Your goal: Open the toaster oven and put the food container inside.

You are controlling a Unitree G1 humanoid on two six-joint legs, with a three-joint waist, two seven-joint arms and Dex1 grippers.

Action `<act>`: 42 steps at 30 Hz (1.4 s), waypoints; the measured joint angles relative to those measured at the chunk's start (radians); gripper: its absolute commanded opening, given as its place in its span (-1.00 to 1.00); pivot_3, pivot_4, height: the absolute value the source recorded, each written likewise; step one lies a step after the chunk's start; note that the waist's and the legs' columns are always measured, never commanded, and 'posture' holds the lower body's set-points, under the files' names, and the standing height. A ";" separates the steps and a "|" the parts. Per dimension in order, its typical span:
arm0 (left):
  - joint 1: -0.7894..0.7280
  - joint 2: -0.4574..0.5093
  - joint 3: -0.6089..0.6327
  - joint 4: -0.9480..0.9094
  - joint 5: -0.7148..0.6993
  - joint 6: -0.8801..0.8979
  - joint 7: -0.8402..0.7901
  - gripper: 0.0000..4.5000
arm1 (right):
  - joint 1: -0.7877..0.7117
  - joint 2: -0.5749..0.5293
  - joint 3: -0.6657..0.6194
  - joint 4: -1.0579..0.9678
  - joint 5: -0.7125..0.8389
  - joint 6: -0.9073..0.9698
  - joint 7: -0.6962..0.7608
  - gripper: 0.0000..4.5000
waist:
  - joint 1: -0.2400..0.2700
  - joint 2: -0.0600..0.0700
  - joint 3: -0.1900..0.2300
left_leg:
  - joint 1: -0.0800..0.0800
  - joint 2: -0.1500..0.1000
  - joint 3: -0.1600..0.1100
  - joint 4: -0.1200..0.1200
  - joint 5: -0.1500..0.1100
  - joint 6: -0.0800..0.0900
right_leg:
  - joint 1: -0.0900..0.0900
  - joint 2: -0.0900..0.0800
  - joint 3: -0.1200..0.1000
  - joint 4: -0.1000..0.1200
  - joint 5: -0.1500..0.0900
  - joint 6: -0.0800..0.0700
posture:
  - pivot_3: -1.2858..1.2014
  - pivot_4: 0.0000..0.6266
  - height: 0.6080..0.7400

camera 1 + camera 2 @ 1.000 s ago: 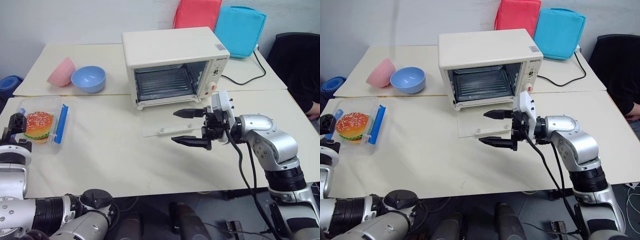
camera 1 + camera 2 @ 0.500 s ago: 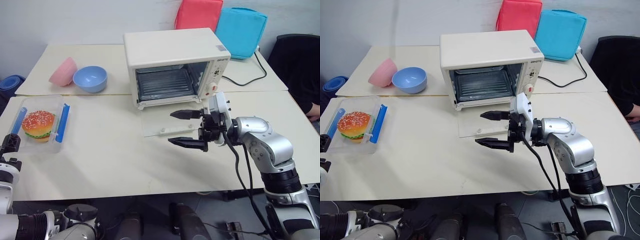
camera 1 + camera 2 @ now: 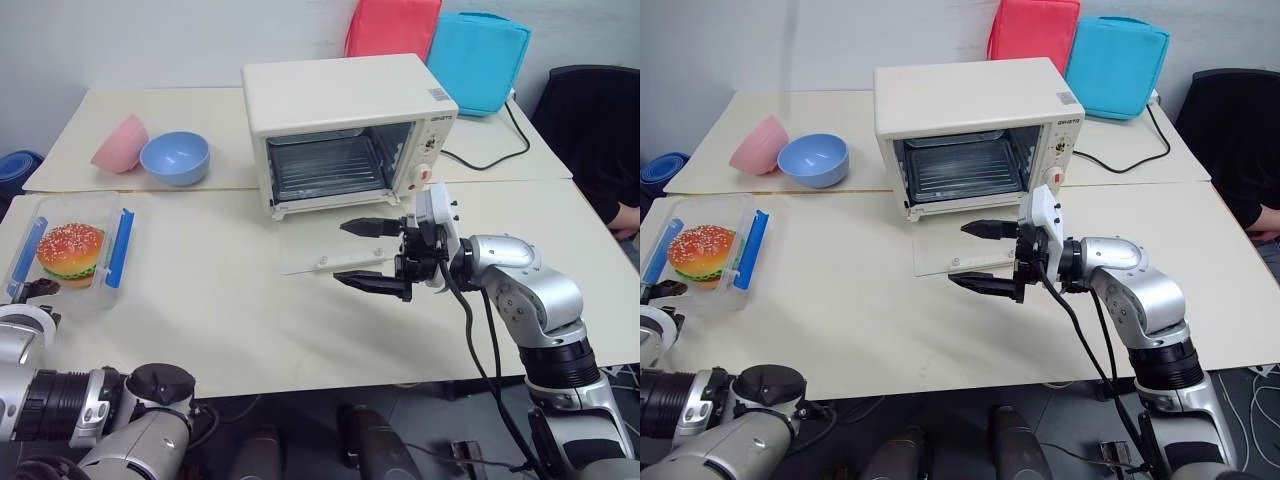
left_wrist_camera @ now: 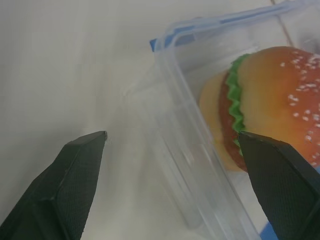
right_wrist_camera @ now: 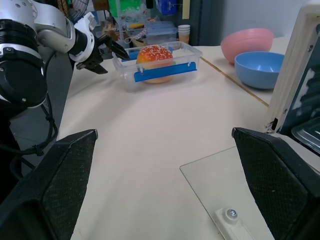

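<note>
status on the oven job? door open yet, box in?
Done: the toaster oven door lies flat open, rack bare. In hand: the left claw is open astride one wall of the food container, not shut on it. The right claw hangs open over the door. Left: grip, carry, set inside.

Right arm (image 3: 530,290) in glossy silver shells with black ribbed joints, black cable looping along it, white wrist block, right gripper (image 3: 372,256) with two black tapered fingers, textured black pads (image 4: 75,175)
</note>
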 measured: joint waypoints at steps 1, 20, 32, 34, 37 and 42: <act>-0.002 0.008 -0.006 0.013 0.006 0.000 -0.003 0.49 | 0.002 0.000 -0.001 -0.001 0.000 0.001 -0.003 1.00 | 0.000 0.000 0.000 | 0.000 0.000 0.000 0.000 0.000 0.000 | 0.000 0.000 0.000 0.000 0.000 0.000 | 0.03 -0.52 1.00; 0.139 0.317 -0.342 0.347 0.013 -0.002 -0.324 -0.94 | 0.008 -0.061 -0.056 -0.028 0.054 0.066 -0.026 1.00 | -0.004 -0.001 0.000 | 0.000 0.001 -0.001 -0.001 0.000 0.000 | -0.002 -0.001 0.000 0.000 -0.001 -0.002 | 0.03 -0.52 1.00; 0.139 0.424 -0.786 0.289 -0.289 -0.008 -0.696 -0.94 | 0.112 -0.167 -0.168 -0.070 0.089 0.093 -0.031 1.00 | 0.011 -0.001 0.000 | -0.010 0.000 -0.010 -0.005 0.000 0.001 | -0.004 -0.006 -0.002 -0.008 -0.002 -0.003 | 0.03 -0.52 1.00; 0.070 0.338 -0.850 0.279 -0.316 -0.006 -0.634 -0.94 | 0.151 -0.193 -0.213 -0.077 0.096 0.095 -0.041 1.00 | 0.013 -0.001 0.000 | -0.011 -0.001 -0.010 -0.005 0.000 0.001 | -0.004 -0.007 -0.003 -0.009 -0.001 -0.002 | 0.03 -0.52 1.00; 0.006 0.243 -0.920 0.285 -0.330 0.000 -0.546 -0.94 | 0.192 -0.212 -0.247 -0.080 0.096 0.098 -0.054 1.00 | 0.013 -0.001 0.000 | -0.013 -0.001 -0.010 -0.004 0.000 0.002 | -0.004 -0.006 -0.002 -0.008 0.000 -0.001 | 0.03 -0.52 1.00; -0.141 0.069 -1.005 0.333 -0.327 0.001 -0.400 -0.94 | 0.232 -0.227 -0.299 -0.090 0.098 0.099 -0.080 1.00 | 0.006 0.000 0.000 | -0.012 -0.001 -0.008 -0.004 0.000 0.002 | -0.004 -0.004 -0.001 -0.008 0.000 0.000 | 0.03 -0.52 1.00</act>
